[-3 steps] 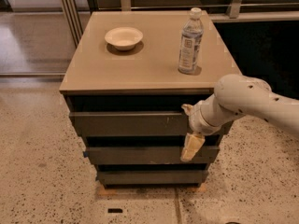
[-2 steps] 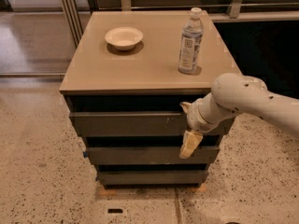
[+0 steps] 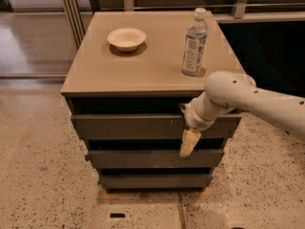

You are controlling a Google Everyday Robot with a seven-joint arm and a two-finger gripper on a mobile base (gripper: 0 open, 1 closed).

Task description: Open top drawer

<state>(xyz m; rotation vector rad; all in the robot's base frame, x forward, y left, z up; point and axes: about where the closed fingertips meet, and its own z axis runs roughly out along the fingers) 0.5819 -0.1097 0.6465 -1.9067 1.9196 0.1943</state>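
Gripper (image 3: 189, 141): up against the front of the top drawer (image 3: 133, 127), right of centre, hanging over its lower edge; whether it is wide or narrow I cannot tell from where I stand
Top drawer: uppermost of three dark fronts under the cabinet top (image 3: 143, 73), with a dark gap above it; looks barely out, if at all
Step in hand: getting purchase on a handle-less front and drawing it out, I'd judge
Doing it well: catch an edge firmly, then pull straight back, level and slow, so the hold doesn't slip off
Watch for: water bottle (image 3: 194, 43) stands upright near the right side, just above the arm, and a jerk could topple it; bowl (image 3: 127, 38) sits further back and left
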